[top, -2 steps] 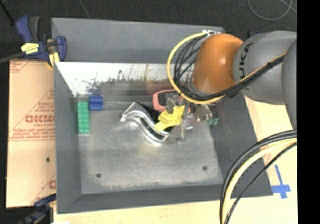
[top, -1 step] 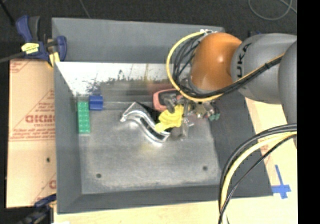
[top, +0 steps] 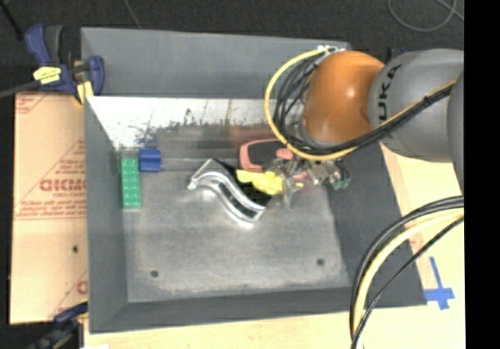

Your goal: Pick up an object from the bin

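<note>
Black letters "UKA", printed sideways on the rounded grey arm housing [top: 422,105], just right of the orange dome-shaped wrist cover [top: 340,97], above the right wall of the grey metal bin [top: 234,258].

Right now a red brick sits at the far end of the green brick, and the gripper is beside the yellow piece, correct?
No: the camera view shows that small brick is blue, not red. It does sit at the green brick's far end, with the gripper beside the yellow piece.
</note>
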`<state>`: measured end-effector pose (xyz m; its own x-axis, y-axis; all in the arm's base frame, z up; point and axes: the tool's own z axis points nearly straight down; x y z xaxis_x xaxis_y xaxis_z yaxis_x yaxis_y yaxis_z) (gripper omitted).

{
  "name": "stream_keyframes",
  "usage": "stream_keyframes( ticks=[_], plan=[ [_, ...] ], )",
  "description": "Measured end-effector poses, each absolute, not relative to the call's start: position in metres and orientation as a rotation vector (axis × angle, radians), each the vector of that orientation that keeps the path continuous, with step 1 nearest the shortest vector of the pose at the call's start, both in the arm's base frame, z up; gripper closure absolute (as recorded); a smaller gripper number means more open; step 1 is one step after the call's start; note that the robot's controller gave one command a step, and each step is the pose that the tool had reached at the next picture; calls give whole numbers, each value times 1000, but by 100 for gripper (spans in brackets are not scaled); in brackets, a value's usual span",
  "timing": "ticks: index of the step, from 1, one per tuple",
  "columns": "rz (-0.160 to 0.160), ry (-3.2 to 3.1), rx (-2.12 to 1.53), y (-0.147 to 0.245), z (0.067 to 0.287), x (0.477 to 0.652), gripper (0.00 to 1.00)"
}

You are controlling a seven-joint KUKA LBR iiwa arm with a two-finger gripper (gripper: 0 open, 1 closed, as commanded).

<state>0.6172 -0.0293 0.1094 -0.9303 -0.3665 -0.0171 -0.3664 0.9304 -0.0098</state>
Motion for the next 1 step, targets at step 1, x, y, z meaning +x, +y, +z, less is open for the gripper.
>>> stream_keyframes(
  ticks=[1],
  plan=[
    [-10,3068,-583,-29,109,617,100]
  ],
)
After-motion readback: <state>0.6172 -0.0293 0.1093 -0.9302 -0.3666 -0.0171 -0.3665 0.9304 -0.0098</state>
